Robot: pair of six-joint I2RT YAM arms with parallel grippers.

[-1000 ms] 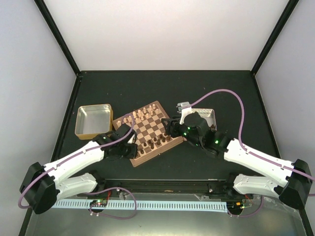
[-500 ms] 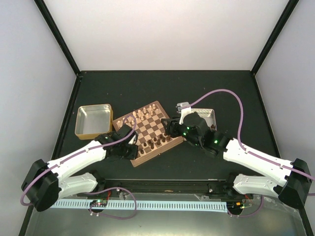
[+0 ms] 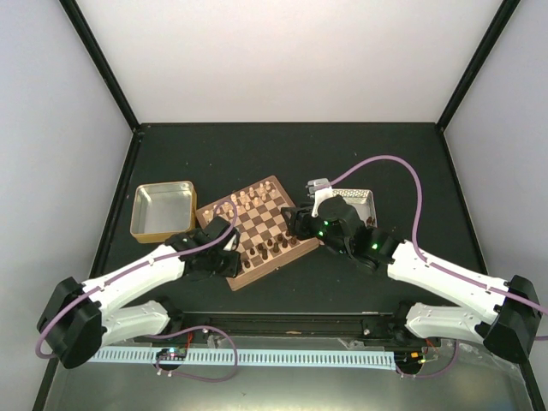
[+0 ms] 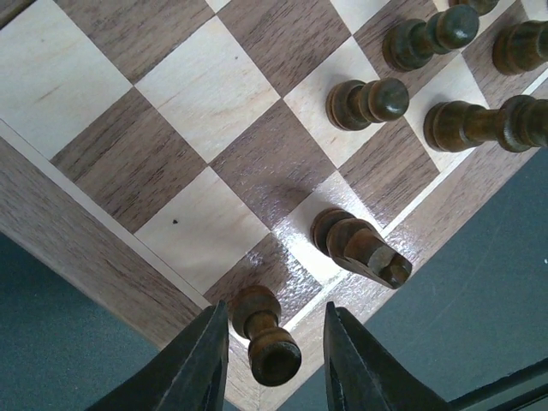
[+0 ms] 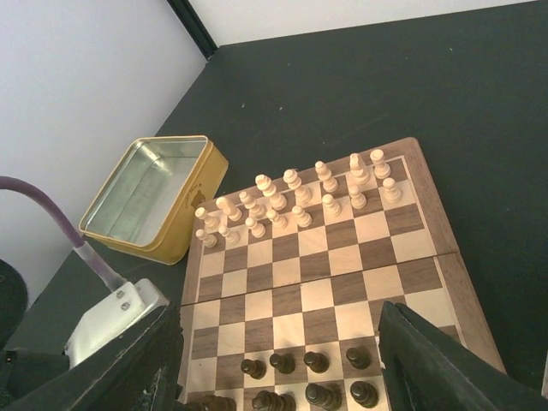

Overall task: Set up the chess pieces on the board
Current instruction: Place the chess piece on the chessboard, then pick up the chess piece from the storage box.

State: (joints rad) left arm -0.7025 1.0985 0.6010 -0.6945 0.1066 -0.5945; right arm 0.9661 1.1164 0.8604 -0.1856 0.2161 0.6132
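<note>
We see the left gripper (image 4: 276,342) slightly parted around one dark rook (image 4: 265,338), which stands upright on a corner square of the board (image 5: 321,295). A gap shows beside the rook, so nothing is held. We count seven dark chessmen (image 4: 368,101) in this wrist view, three cut off by the edge. The right gripper (image 5: 278,360) hangs wide apart and empty over the board. Cream chessmen (image 5: 291,201) stand in two rows at its far edge. Two tins flank the board: a gold tin (image 5: 193,218) and a silver tin (image 3: 360,199).

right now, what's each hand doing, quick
left hand: open around a dark piece standing at a corner of the board, not gripping it.
right hand: open, holding nothing.
</note>
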